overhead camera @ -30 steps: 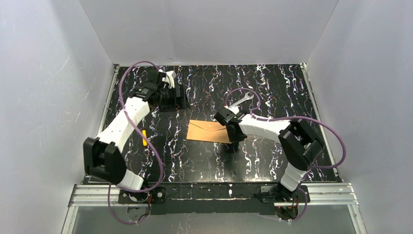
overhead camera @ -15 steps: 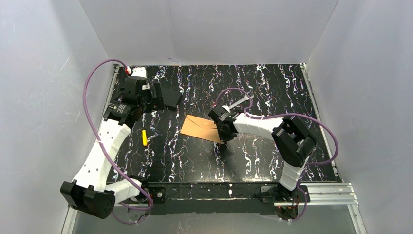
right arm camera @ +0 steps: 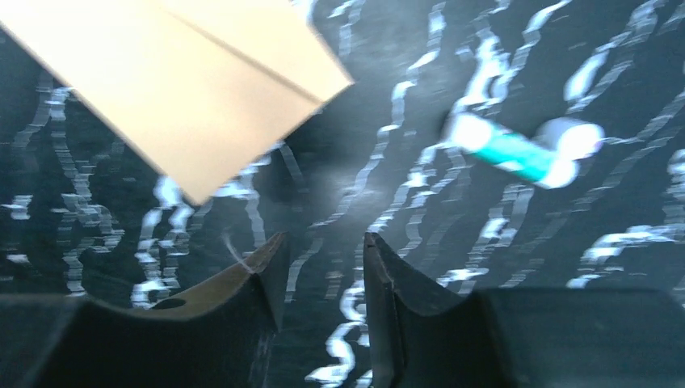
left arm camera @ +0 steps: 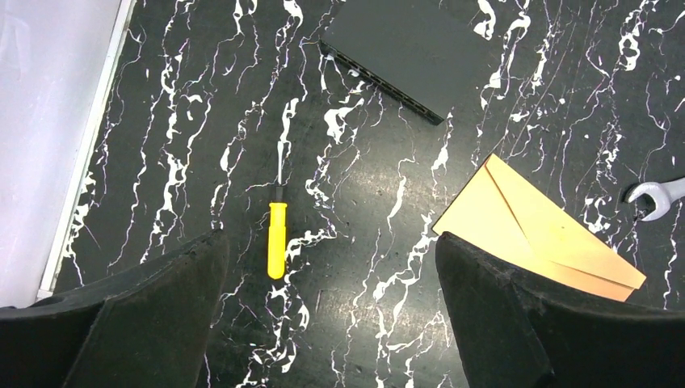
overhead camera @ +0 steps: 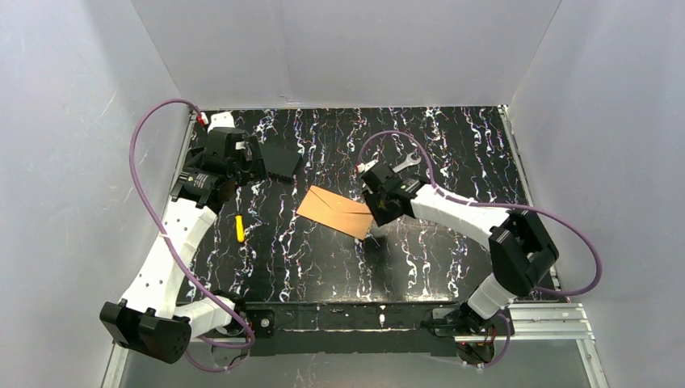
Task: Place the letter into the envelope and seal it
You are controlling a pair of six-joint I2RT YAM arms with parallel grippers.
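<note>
The orange-brown envelope (overhead camera: 335, 212) lies flat and slanted in the middle of the table, flap side up, and also shows as the envelope (left arm camera: 537, 230) and the envelope (right arm camera: 186, 89) in the wrist views. No letter is in view. My right gripper (overhead camera: 377, 218) hovers just off the envelope's right end. In its own view the right gripper (right arm camera: 323, 242) has a narrow gap between its jaws with nothing in it. My left gripper (overhead camera: 252, 162) is at the far left; the left gripper (left arm camera: 331, 242) stands wide open over bare table.
A flat black rectangular object (overhead camera: 280, 162) lies at the back left. A yellow screwdriver (overhead camera: 239, 229) lies left of the envelope, a wrench (overhead camera: 405, 162) behind the right gripper. A teal and white tube (right arm camera: 525, 149) rests near the right fingers. White walls surround the table.
The envelope has turned, its left end swinging toward the back. My right gripper has opened and come off the envelope's edge. My left arm drew back from the black object and opened wide.
</note>
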